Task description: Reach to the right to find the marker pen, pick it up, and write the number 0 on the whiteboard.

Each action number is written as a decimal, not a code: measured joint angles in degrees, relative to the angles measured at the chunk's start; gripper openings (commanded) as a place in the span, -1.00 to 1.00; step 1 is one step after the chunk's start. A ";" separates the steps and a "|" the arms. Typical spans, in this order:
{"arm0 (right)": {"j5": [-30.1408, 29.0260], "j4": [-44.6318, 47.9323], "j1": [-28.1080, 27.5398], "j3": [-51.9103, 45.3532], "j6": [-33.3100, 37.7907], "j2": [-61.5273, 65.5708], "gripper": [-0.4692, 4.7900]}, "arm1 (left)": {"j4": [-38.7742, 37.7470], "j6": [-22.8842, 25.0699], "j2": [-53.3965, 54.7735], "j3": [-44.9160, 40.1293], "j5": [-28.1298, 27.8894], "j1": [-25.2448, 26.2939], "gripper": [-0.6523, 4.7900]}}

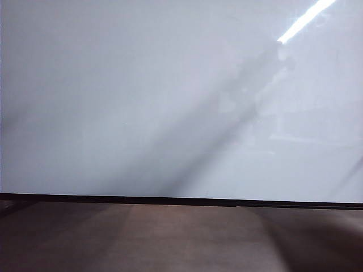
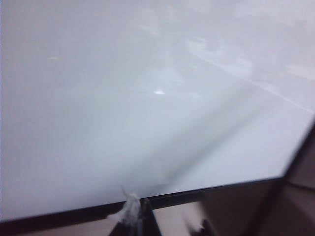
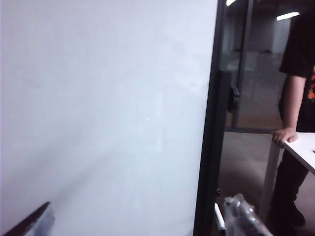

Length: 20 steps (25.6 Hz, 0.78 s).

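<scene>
Status: early, nothing written. The whiteboard (image 1: 142, 96) is bare in all three views, no number 0 anywhere on it. Pen not picked up, as far as you can see.

Marker pen (image 3: 220, 218): prob. the thin white stick w/ dark end, low down past the board's right edge. It shows in the right wrist view only, just beside one taped finger. Can't tell if they touch.

Right claw (image 3: 138, 223): jaws wide apart, nothing between them, facing the board's right edge.
Left claw (image 2: 165, 223): only blurred tips show, low by the board's black lower edge (image 2: 74, 214). Apart or together, can't tell.
Neither arm shows in the exterior view.

Left to do: reach right, grab pen, bring it to the board, draw the 0. So basically everything.

Surface: glossy white, streaked w/ shadow bands and a ceiling-light glare (image 1: 303, 20). Expect a slick face.

Room: grey-brown floor (image 1: 181, 238) below the board. Off its right side, a person in black (image 3: 298, 59) w/ one hand on a white worktop (image 3: 305, 147). Dim glazed room behind.
</scene>
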 measured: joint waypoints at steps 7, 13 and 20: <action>-5.33 1.27 -5.99 -0.15 -1.22 9.31 0.86 | 0.26 8.55 10.56 9.70 -0.46 -15.56 -0.78; -12.57 10.75 -16.28 -0.22 -0.09 20.11 0.86 | 0.00 10.25 18.69 16.22 -2.47 -25.16 -0.78; -14.10 24.55 -19.02 -0.13 1.22 32.50 0.85 | -2.45 10.29 27.98 22.99 -2.86 -26.49 -0.78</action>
